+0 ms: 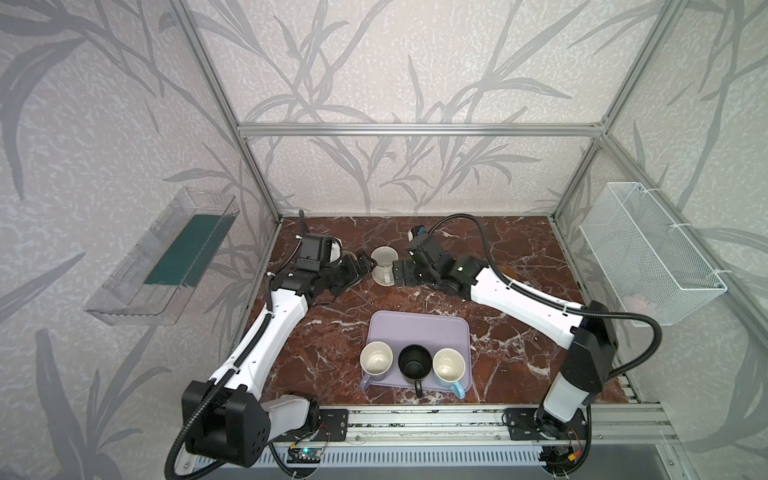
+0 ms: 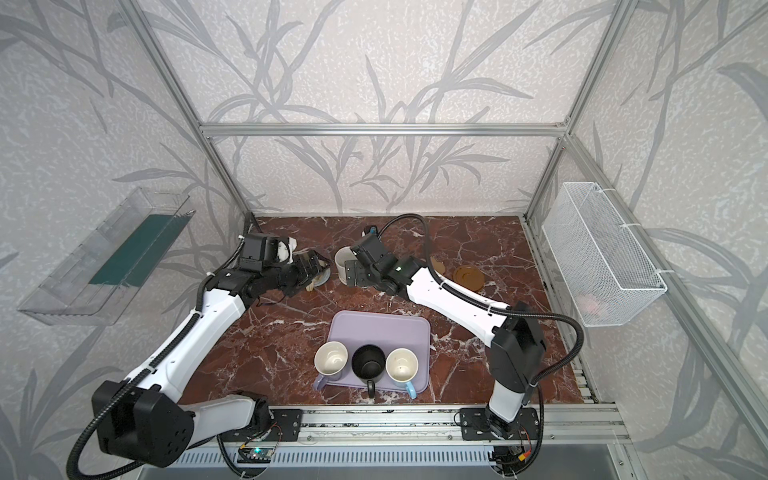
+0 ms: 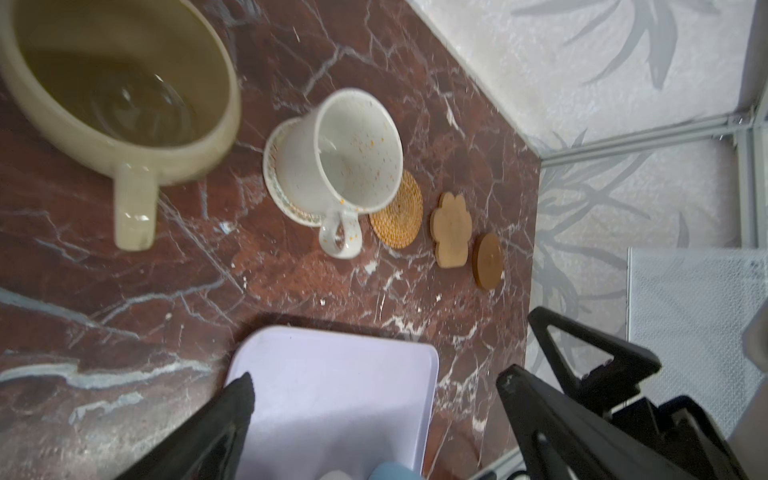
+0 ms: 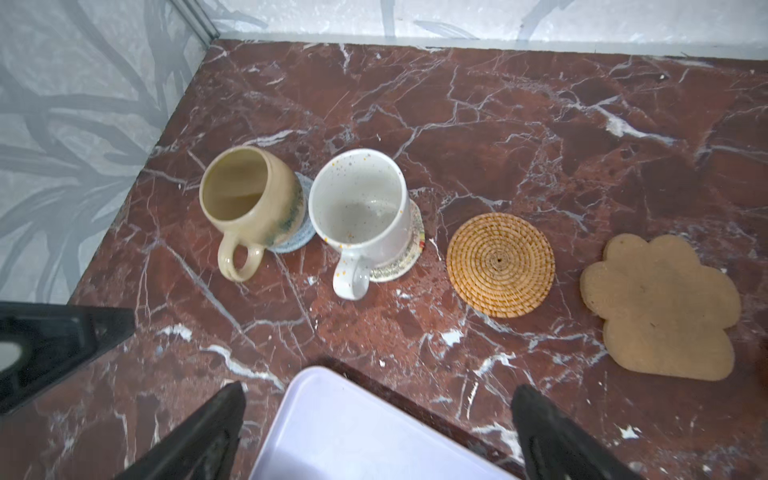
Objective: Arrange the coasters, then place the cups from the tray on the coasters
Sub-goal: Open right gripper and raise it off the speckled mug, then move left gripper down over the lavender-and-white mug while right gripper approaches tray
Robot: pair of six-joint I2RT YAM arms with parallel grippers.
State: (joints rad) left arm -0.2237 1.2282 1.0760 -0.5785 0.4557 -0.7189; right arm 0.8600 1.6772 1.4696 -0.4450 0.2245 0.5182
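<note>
The beige-yellow cup (image 4: 249, 203) stands on the grey-blue coaster (image 4: 297, 237), and beside it the speckled cup (image 4: 361, 216) rests on the cream coaster (image 4: 409, 249). The rattan coaster (image 4: 500, 264), paw coaster (image 4: 660, 307) and brown coaster (image 3: 488, 261) lie bare in the same row. On the lavender tray (image 1: 419, 328) stand the lavender cup (image 1: 376, 360), black cup (image 1: 414, 362) and light blue cup (image 1: 449, 365). My left gripper (image 1: 363, 270) and right gripper (image 1: 397, 274) flank the speckled cup (image 1: 383, 266). Both are open and hold nothing.
A clear plastic bin (image 1: 162, 257) hangs on the left wall and a white wire basket (image 1: 652, 253) on the right wall. Aluminium frame posts stand at the table's back corners. The arms' base rail (image 1: 415, 419) runs along the front edge.
</note>
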